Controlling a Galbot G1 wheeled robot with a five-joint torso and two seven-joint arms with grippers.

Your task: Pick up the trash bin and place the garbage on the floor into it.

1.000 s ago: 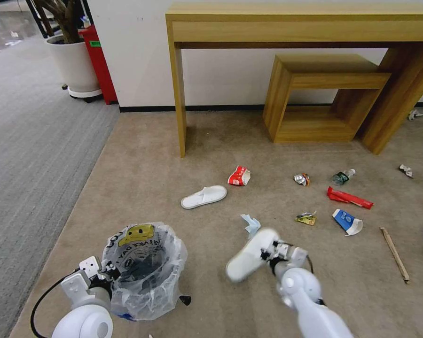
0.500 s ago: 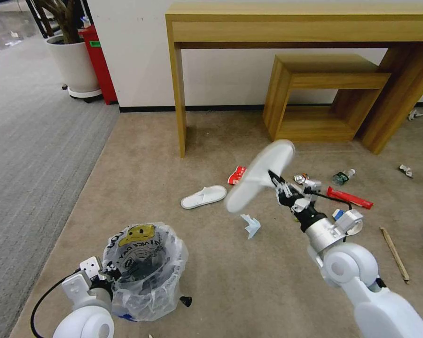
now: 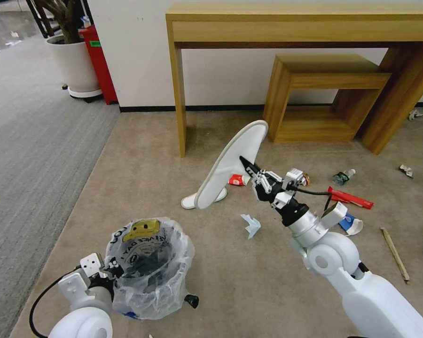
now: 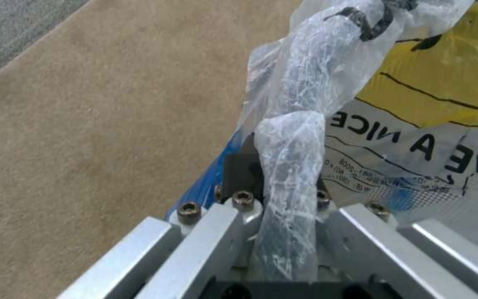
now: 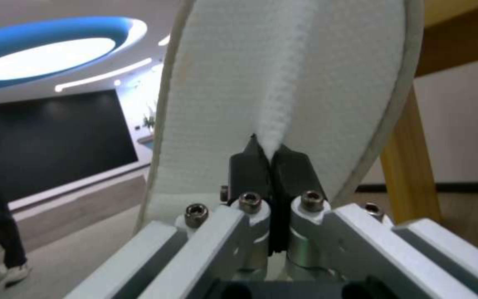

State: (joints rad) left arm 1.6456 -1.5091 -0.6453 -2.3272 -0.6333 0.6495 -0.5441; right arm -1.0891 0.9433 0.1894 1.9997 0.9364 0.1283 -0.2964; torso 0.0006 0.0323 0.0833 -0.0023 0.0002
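Note:
The trash bin [image 3: 148, 267], lined with a crinkled clear bag printed with a yellow face, stands on the beige carpet at the near left. My left gripper [image 3: 109, 273] is shut on its rim and bag [image 4: 288, 137]. My right gripper [image 3: 246, 166] is shut on a white slipper [image 3: 232, 164], held upright in the air above the floor; the right wrist view shows its fingers pinching the slipper's fabric [image 5: 283, 74]. Behind it a second slipper [image 3: 189, 202] lies partly hidden. Other garbage: a red carton [image 3: 238, 179], bottle [image 3: 342, 176], red wrapper [image 3: 350, 198], white-blue packet [image 3: 351, 224], wooden stick [image 3: 395, 253], folded paper [image 3: 250, 225].
A tall wooden console table [image 3: 296, 23] and a low wooden shelf [image 3: 319, 94] stand against the far wall. A potted plant [image 3: 73, 61] and a red box [image 3: 98, 61] sit at the far left. Grey ribbed carpet [image 3: 28, 155] runs along the left.
My right arm has raised the slipper from just above the carpet and swung it up and leftward. The bin in my left gripper shifted slightly to the right.

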